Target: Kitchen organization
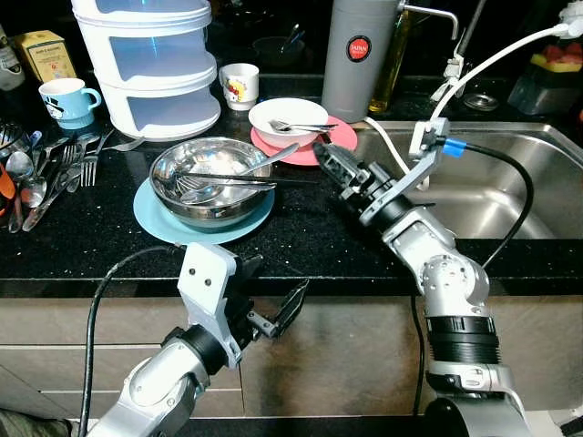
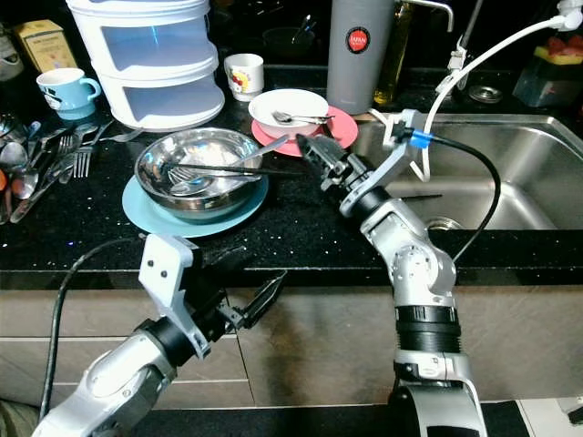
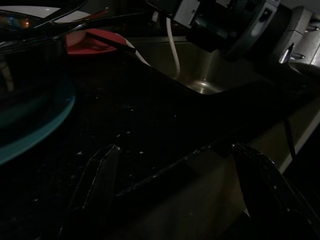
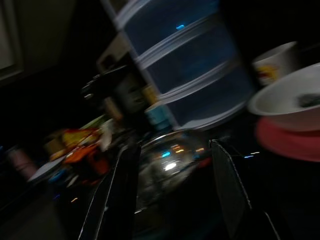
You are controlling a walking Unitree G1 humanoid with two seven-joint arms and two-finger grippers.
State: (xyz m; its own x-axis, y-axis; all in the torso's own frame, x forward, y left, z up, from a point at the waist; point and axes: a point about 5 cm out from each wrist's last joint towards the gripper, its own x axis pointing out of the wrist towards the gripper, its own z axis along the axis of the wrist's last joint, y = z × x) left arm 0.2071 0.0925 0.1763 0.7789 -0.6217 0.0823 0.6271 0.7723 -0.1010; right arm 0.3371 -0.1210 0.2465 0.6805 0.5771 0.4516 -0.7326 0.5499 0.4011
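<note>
Now the right gripper [image 1: 321,155] is above the black speckled countertop [image 1: 301,232], just beside the right rim of the shiny steel bowl [image 1: 211,180] and near the pink plate [image 1: 314,144]. In the right wrist view its two black fingers [image 4: 116,195] stand apart, nothing is between them, and the steel bowl lies ahead in the gap between them, not touching them. The bowl sits on a round light blue plate [image 1: 160,221] and holds a fork and other long utensils that lie across it. On the pink plate, behind the gripper, rests a small white bowl [image 1: 288,116] with a fork in it. The left gripper [image 1: 284,314] hangs low in front of the counter edge, below the blue plate, with its fingers apart and empty. More forks and spoons [image 1: 55,168] lie on the counter to the left, and a steel sink [image 1: 492,182] is on the right.
</note>
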